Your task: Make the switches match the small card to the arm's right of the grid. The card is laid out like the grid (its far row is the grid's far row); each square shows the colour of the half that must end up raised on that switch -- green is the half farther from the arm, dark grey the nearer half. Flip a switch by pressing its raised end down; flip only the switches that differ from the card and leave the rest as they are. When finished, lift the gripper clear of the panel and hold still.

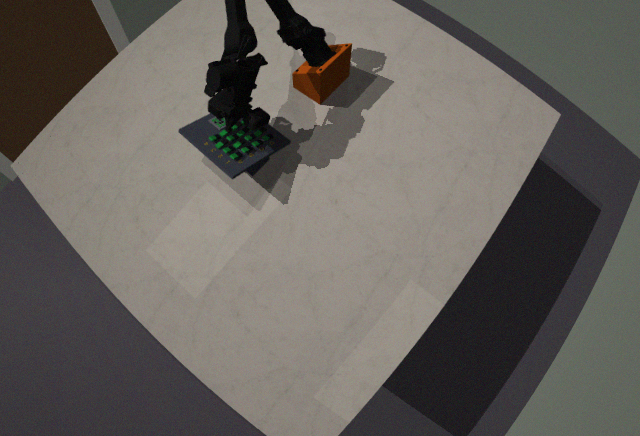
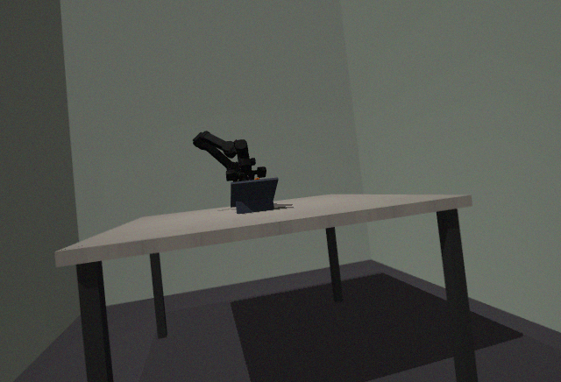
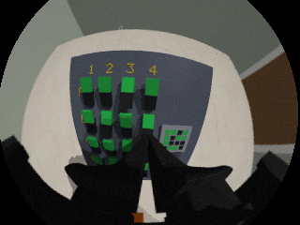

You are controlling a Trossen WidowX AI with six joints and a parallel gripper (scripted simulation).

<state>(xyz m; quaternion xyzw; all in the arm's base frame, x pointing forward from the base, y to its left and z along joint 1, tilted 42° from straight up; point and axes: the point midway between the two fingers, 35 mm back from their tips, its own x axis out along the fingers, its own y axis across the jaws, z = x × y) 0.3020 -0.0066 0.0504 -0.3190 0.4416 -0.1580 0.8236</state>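
One small card (image 3: 176,138) sits beside four numbered columns of switches (image 3: 127,85).
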